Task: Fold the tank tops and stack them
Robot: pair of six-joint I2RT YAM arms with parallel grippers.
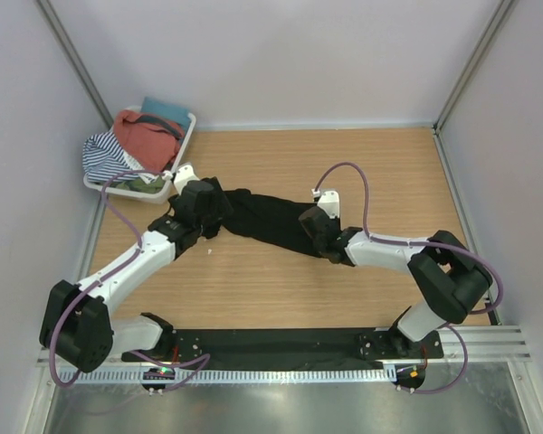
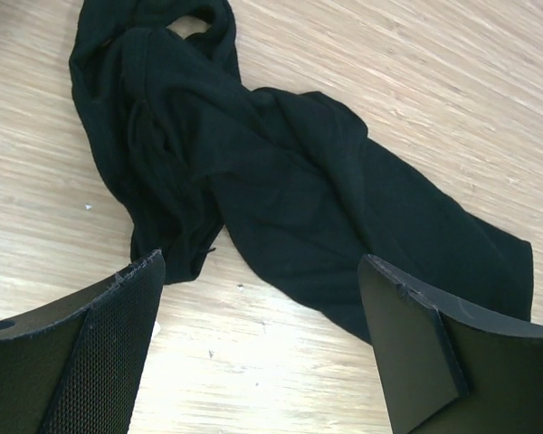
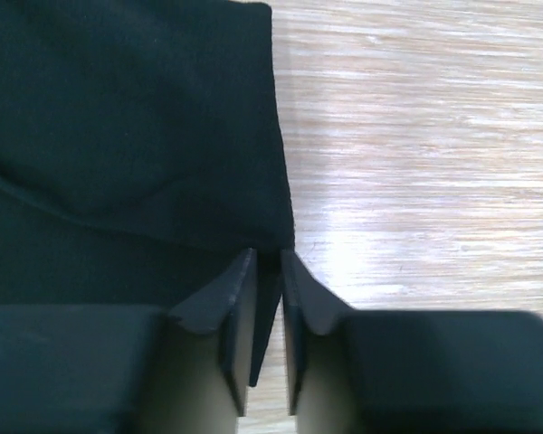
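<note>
Black tank top (image 1: 267,217): lies bunched in a long band across the middle of the wooden table (image 1: 344,289), running from the left gripper to the right gripper. Not folded.
Tank top, left end: rumpled and twisted in the left wrist view (image 2: 281,190), with a strap loop showing at its far end and bare wood visible through the loop.
Tank top, right end: flatter, with a straight edge and a squared corner in the right wrist view (image 3: 127,117).
Right gripper (image 3: 268,258): jaws nearly together, pinching a fold of the black cloth at that edge. In the top view it (image 1: 309,233) sits on the right end of the garment.
Left gripper (image 2: 261,267): jaws wide apart with nothing between them. Fingers (image 2: 118,334) straddle the near edge of the cloth; cannot tell whether they touch it. In the top view it (image 1: 210,203) is over the left end of the garment.
Rust-red tank top (image 1: 145,140): heaped in the white plastic basket (image 1: 183,149), dark strap across its top, well apart from the black one.
Basket: at the far left corner of the table, just beyond the left gripper.
Other basket contents: navy-and-white striped cloth (image 1: 104,155) hanging over the left rim, teal cloth (image 1: 163,108) at the back.
</note>
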